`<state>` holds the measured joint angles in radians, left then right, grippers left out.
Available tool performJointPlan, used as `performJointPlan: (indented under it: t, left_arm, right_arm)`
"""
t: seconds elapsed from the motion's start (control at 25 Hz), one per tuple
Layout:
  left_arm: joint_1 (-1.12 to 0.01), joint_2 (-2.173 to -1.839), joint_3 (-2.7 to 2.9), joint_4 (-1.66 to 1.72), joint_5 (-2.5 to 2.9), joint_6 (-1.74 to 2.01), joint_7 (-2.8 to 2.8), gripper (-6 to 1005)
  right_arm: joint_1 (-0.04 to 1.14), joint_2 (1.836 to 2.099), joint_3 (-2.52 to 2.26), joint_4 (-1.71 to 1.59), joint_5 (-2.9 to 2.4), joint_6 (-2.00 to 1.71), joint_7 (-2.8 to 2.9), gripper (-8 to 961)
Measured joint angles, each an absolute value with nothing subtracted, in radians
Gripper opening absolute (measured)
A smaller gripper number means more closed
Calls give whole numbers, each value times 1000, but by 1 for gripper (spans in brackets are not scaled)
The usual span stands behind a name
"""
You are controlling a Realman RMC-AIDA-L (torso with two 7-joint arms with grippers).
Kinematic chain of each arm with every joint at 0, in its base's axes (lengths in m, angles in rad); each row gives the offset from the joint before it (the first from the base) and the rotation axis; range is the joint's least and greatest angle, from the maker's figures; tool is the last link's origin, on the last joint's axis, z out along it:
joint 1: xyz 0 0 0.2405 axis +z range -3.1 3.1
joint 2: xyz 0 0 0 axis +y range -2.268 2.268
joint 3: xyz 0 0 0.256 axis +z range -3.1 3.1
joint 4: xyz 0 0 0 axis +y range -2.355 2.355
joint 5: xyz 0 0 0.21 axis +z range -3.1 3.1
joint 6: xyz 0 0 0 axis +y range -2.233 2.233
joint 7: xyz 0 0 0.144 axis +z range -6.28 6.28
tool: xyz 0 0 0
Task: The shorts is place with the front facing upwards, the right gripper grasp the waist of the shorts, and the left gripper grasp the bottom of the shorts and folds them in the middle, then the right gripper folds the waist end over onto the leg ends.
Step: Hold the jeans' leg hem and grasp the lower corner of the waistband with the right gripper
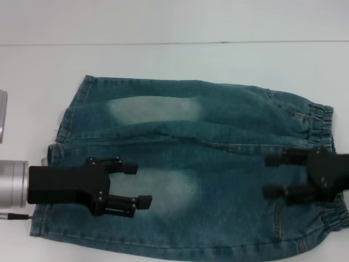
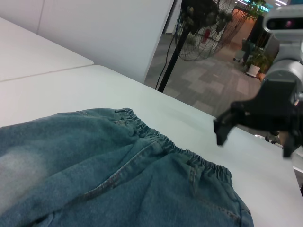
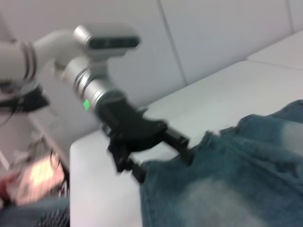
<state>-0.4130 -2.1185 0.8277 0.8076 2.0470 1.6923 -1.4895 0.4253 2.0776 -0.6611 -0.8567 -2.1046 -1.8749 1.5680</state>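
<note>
Head view: denim shorts (image 1: 185,169) lie flat on the white tabletop (image 1: 174,60), long axis running left-right, leg ends toward robot's left, elastic waist (image 1: 327,164) toward its right. Left pincer (image 1: 137,184) hangs over the near leg w/ fingers spread wide, nothing held; tips point toward the waist, so the leg hem is behind it, back toward the arm. Right pincer (image 1: 269,176) over the waist end, fingers also apart, empty, tips facing the legs. Each arm is nearer its own end, which suits the fold: no grasp made yet, I'd judge.

Left wrist view: waist band (image 2: 165,139) w/ its gathers runs across the cloth; right pincer (image 2: 251,135) hovers above tabletop just past it, not touching fabric as far as I can tell.

Right wrist view: left pincer (image 3: 161,156) sits at the leg-end edge of the shorts (image 3: 236,189), open, fabric below it; contact unclear.
</note>
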Motion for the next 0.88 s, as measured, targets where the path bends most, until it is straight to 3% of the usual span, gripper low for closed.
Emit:
performJointPlan:
  t: [0.52,0.88]
  left_arm:
    - [-416,-2121,826,808,2069,1689,-1483,932]
    - [-417,-2123,826,810,2069,1683,-1481,933]
  right_arm:
    - [396,1968,-405,-829,-2190,-1867,2158,927]
    - [388,1955,-388,-843,-2342,-1886,2259,925]
